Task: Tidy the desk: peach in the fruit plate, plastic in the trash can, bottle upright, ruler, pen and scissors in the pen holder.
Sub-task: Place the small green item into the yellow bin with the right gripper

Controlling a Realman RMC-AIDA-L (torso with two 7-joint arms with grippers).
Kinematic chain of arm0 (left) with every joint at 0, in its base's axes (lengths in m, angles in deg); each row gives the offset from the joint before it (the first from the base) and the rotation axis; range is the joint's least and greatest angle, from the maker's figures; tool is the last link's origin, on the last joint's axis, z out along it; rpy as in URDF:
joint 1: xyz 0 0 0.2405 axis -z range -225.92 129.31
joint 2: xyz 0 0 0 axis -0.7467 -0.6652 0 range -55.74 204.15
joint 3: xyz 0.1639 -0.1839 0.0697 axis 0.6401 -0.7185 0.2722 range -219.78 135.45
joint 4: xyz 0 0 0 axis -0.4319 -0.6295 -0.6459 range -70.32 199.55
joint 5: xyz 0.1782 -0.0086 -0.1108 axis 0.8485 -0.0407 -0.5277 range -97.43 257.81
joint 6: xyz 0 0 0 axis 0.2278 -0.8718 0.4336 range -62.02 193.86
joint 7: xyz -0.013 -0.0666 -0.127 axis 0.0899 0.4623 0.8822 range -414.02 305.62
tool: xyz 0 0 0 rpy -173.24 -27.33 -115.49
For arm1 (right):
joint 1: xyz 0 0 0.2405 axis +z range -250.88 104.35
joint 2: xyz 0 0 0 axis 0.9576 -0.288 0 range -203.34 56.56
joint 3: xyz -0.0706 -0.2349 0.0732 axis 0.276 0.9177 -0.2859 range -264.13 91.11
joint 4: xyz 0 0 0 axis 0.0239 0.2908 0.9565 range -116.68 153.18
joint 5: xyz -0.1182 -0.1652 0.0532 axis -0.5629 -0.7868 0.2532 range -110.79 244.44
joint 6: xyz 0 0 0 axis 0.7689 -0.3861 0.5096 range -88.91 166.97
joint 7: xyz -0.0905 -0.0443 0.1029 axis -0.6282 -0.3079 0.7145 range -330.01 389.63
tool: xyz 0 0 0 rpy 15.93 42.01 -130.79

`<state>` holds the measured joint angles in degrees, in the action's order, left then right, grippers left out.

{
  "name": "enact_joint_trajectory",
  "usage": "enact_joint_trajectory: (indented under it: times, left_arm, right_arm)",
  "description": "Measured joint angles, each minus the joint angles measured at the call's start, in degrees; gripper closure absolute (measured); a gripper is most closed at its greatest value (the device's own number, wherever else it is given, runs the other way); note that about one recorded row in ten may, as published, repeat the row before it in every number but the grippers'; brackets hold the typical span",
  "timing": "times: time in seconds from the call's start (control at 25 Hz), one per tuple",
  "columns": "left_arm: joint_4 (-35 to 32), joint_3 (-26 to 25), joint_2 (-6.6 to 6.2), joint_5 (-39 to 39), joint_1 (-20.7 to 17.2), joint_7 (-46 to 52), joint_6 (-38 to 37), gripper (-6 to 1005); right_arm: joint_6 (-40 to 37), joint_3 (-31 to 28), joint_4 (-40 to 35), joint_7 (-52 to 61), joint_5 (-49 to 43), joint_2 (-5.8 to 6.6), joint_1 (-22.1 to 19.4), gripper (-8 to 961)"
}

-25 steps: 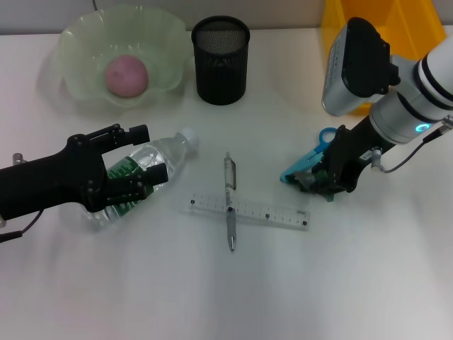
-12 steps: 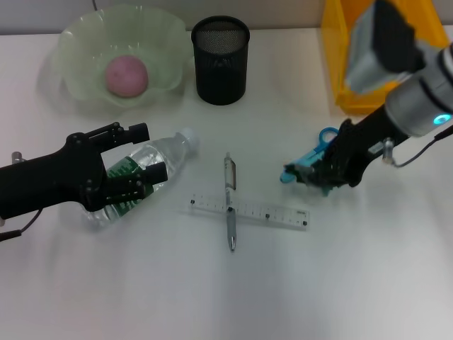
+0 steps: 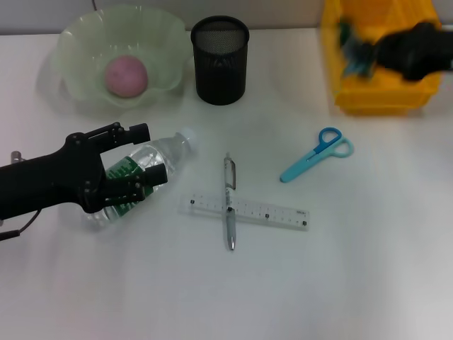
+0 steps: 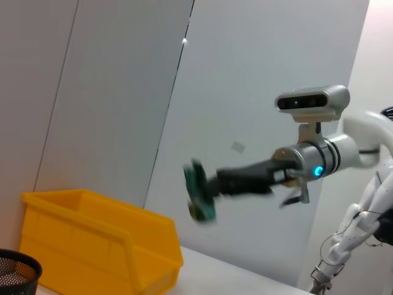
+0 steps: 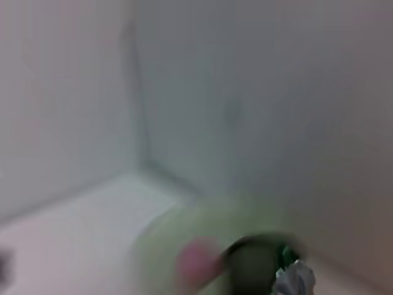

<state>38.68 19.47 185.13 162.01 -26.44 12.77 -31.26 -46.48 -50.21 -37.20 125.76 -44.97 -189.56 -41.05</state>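
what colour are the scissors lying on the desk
The scissors are light blue, with one darker blue handle loop; the head view shows them best.

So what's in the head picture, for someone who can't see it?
The left claw grips a lying bottle while the right claw holds plastic over the yellow bin. Pen, ruler and scissors lie on the desk; the peach sits in its plate.

Peach [image 3: 127,76] in plate [image 3: 78,42]; bottle [image 3: 145,173] lying; scissors [image 3: 316,154], ruler [image 3: 244,212], pen [image 3: 230,201] flat
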Motion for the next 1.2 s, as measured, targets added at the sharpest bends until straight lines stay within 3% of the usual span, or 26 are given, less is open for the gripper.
enact_joint_trajectory:
  times: [0.12, 0.32, 0.48, 0.88, 0.96, 1.2]
  left_arm:
    - [-0.4, 0.1, -0.02, 0.0, 0.1, 0.0, -0.1, 206]
    - [-0.8, 0.2, -0.03, 0.0, 0.4, 0.5, -0.3, 209]
    - [-0.9, 0.2, -0.02, 0.0, 0.7, 0.6, -0.5, 211]
    - [-0.9, 0.2, -0.02, 0.0, 0.5, 0.6, -0.7, 217]
    - [-0.9, 0.2, -0.02, 0.0, 0.5, 0.6, -0.7, 218]
    - [-0.9, 0.1, -0.02, 0.0, 0.5, 0.6, -0.6, 221]
  right_arm:
    - [6.5, -2.8, 1.0, -1.2, 5.1, -0.54, -2.7, 907]
    - [14.8, -2.8, 5.3, -1.9, 7.6, 0.02, -3.5, 924]
    - [20.5, -1.9, 8.9, -2.1, 5.1, 0.50, -1.2, 927]
    - [25.1, -1.8, 14.0, -0.9, 1.0, 2.21, 3.8, 906]
    - [25.3, -1.8, 13.9, -0.9, 1.0, 2.22, 3.9, 704]
    - [25.6, -2.0, 13.6, -0.7, 1.2, 2.21, 4.1, 464]
